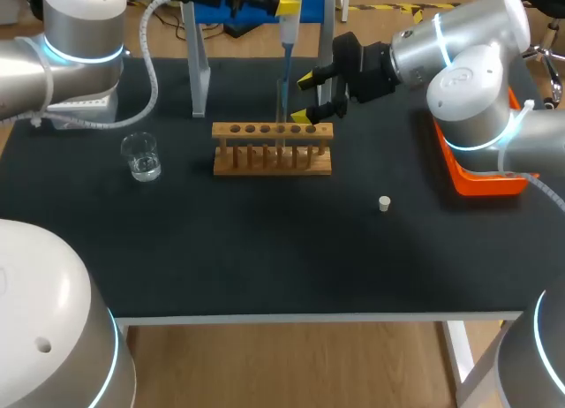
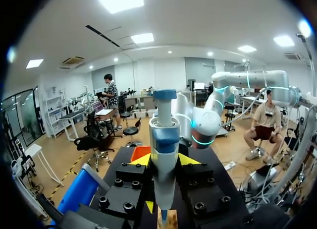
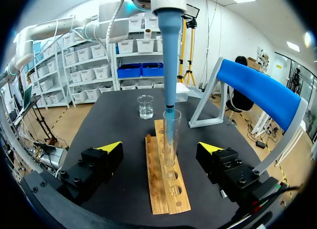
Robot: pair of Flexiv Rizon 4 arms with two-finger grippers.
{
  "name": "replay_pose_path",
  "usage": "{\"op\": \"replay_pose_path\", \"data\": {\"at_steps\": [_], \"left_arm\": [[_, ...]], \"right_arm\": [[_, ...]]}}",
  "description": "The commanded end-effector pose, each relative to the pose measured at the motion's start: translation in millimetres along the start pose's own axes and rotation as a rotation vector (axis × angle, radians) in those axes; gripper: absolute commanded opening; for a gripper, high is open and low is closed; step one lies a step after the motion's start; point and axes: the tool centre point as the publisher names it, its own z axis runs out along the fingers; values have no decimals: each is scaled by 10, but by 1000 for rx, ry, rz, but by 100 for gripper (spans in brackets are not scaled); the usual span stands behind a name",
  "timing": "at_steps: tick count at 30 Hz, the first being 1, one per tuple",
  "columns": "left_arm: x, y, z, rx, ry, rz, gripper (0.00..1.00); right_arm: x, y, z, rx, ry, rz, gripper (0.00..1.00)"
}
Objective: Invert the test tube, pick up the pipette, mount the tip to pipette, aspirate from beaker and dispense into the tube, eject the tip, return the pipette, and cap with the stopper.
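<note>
Step in hand, as judged: dispensing into the tube.

- Left gripper (image 2: 164, 162) was closed on the pipette (image 2: 163, 140), holding it upright over the wooden rack (image 1: 274, 148) at the far middle of the table.
- The tip (image 3: 169, 117) stood well down inside the test tube (image 3: 171, 135). The tube stood upright, mouth up, in a hole towards the right end of the rack.
- Right gripper (image 3: 161, 149) was open. Its fingers stood well apart on either side of the rack's right end and touched neither tube nor rack.
- Beaker (image 1: 141, 156), holding some clear liquid, sat to the left of the rack.
- Stopper (image 1: 384, 203) lay nearer and to the right, well apart from the tube.
- Liquid level in the tube: could not tell.

Next move, as judged: empty the tip with the pipette kept plumb, then lift straight up so the tip clears the glass without tipping the tube. Ejecting the tip, returning the pipette to the stand (image 1: 199, 81) and capping remained.

Writing: no brand, label or print was legible on the pipette, beaker, rack or the orange tray (image 1: 481, 180) at the far right.
</note>
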Motion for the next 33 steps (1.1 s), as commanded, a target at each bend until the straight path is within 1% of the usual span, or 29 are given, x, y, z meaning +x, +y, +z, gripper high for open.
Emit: {"op": "replay_pose_path", "data": {"at_steps": [1,7,9,14,33], "left_arm": [[9,-43,-9,-6,-3,2,0],[12,-86,-12,-13,0,5,0],[15,-99,-13,-33,2,-3,0],[24,-149,-5,-41,3,1,0],[80,-271,-15,-41,-19,19,0]], "right_arm": [[-1,-6,-1,-1,1,0,100],[-1,-6,-1,-1,1,0,100],[-1,-6,-1,-1,1,0,100],[-1,-6,-1,-1,1,0,100],[-1,-6,-1,-1,1,0,100]]}}
